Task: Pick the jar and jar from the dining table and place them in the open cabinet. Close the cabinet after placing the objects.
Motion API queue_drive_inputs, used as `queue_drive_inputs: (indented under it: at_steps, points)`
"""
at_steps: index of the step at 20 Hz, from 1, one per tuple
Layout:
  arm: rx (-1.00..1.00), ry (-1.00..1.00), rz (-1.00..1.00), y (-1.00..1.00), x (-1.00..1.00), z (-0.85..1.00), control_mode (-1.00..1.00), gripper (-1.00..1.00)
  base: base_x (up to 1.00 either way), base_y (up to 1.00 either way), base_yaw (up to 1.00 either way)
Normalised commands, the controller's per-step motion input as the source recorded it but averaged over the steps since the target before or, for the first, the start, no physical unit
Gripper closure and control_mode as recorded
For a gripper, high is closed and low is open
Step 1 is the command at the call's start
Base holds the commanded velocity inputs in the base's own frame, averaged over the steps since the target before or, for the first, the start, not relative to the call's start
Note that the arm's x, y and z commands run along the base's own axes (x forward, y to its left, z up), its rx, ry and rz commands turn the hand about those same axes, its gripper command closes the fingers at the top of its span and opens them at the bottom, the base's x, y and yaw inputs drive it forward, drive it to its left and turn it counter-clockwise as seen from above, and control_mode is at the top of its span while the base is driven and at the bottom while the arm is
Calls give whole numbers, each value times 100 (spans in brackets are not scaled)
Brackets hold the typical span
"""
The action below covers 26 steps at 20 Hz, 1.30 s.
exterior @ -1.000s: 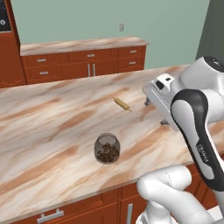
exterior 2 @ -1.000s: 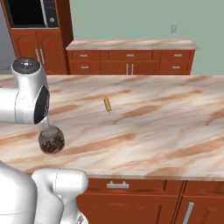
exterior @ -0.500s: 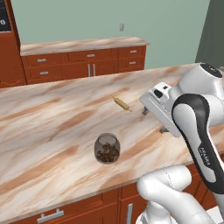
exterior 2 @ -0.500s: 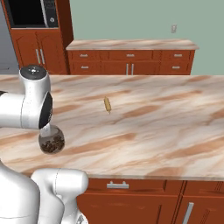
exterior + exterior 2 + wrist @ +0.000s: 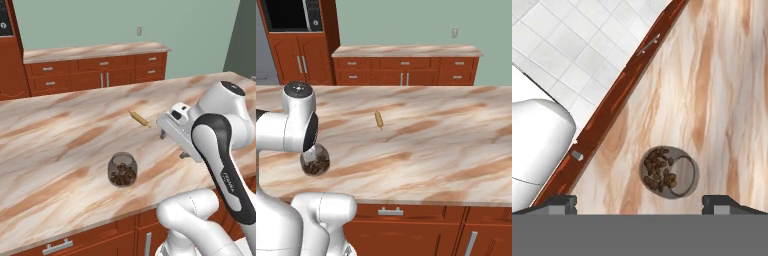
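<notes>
One rounded jar [image 5: 122, 170] of brown nut-like pieces sits low and centre in the left base view, standing on the dining table [image 5: 55, 145] near its front edge. Up and to the right of it lies a small tan stick [image 5: 139, 119], well apart from the jar. The gripper [image 5: 172, 145] hangs at centre right of that frame, above the marble and to the right of the jar, touching nothing.

Over to the right base view: the jar [image 5: 315, 160] shows at the lower left, half tucked behind the white arm, with the stick [image 5: 378, 120] near the middle of the frame. At the top, a back counter [image 5: 406, 51] with drawers runs across, and a dark microwave [image 5: 293, 14] fills the upper left corner.

The hand view looks straight down into the jar [image 5: 668, 172], low and centre in the frame, its pieces heaped to one side. The two dark fingertips [image 5: 560, 202] stand wide apart at the bottom corners, so the gripper [image 5: 646, 204] is spread and empty. The table's red-brown edge runs diagonally, with white floor tiles [image 5: 572, 55] beyond at upper left.
</notes>
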Motion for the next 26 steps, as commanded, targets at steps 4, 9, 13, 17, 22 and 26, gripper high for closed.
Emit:
queue_drive_inputs:
  at_steps: [4,9,13,17,22,26]
  points:
    - [6,10,2,-18,25,-37,-100,-100,0,0,0]
    - [3,9,1,-8,13,-16,-100,-100,0,0,0]
    - [-1,15,0,3,12,-11,-100,-100,0,0,0]
    - [-8,13,0,34,9,-24,-100,-100,0,0,0]
    - [-8,1,7,62,22,-29,-100,-100,0,0,0]
    - [-5,0,9,24,51,-34,-100,-100,0,0,0]
